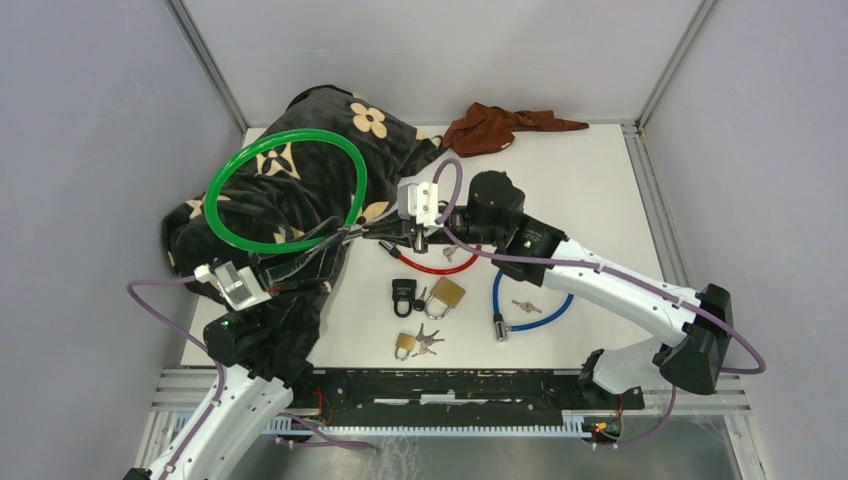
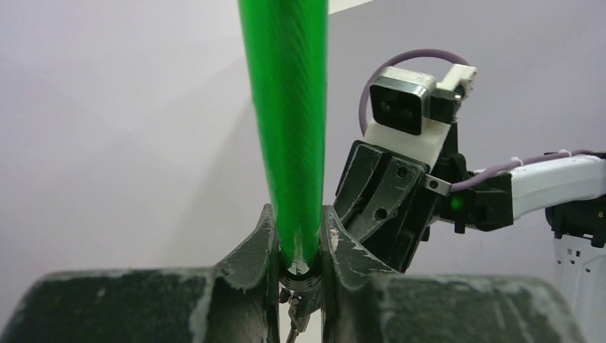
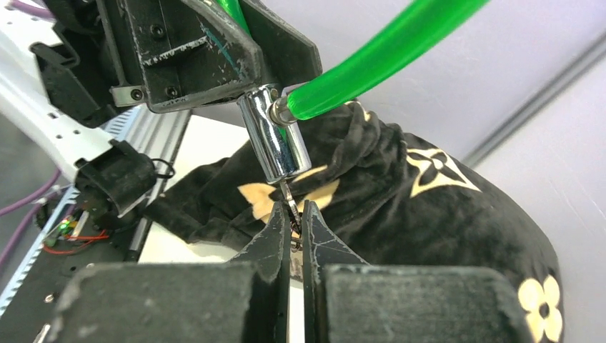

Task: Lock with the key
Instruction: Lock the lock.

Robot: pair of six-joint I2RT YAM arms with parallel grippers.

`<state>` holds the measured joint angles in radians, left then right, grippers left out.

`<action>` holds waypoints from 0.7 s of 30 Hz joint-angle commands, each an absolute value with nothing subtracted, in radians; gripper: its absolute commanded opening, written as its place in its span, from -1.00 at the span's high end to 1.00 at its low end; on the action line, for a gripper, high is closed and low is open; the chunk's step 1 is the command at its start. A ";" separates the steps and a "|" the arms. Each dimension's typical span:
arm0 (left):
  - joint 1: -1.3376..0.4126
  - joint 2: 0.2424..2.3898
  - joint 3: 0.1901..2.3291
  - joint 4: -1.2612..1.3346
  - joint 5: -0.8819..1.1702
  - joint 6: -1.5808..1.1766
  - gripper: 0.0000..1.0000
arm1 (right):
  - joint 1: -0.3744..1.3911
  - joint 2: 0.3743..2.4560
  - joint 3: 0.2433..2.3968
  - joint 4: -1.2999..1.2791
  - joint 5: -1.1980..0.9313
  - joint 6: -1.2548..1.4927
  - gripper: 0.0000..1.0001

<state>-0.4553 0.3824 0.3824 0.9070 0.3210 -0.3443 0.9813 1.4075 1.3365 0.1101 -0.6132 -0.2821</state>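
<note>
White table (image 1: 600, 180) inside a grey-walled enclosure with aluminium corner posts. A black blanket with a tan flower print (image 1: 300, 130) is heaped at the far left, and a brown cloth (image 1: 500, 127) is crumpled at the far edge. The green cable lock (image 2: 286, 107) is lifted off the surface, its loop hanging over the blanket. The left gripper (image 2: 299, 239) is clamped on the cable just above its metal ferrule, one finger on each side. The chrome lock cylinder (image 3: 275, 143) hangs below those fingers, keyway end down, with the cable entering its side. The key (image 3: 291, 204) sits in the keyway, blade pointing up into the cylinder. The right gripper (image 3: 294, 218) is pinched together on the key's lower end from the right, with no gap showing between the fingers. Lying on the table are a red cable lock (image 1: 440, 265) under the right wrist, a blue cable lock (image 1: 535, 310) to the right, a black padlock (image 1: 403, 296) beside a brass padlock (image 1: 447, 293), and nearer, a small brass padlock (image 1: 405, 343) with loose keys (image 1: 427, 340).
</note>
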 commanded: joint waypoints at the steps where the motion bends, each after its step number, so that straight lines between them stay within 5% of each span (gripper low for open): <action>1: -0.451 0.378 0.399 0.857 0.204 -0.423 0.97 | 1.030 1.306 1.213 0.411 -0.335 -0.281 1.00; 6: -0.452 0.378 0.396 0.787 0.199 -0.467 0.97 | 1.083 1.249 1.090 0.586 -0.155 -0.331 1.00; 21: -0.451 0.378 0.357 0.726 0.206 -0.509 0.97 | 1.114 1.273 1.081 0.640 -0.068 -0.291 1.00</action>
<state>-0.4603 0.3744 0.3744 0.7879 0.2634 -0.4824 1.1069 1.2991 1.0538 0.4107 -0.1902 -0.2752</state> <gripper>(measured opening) 0.214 0.023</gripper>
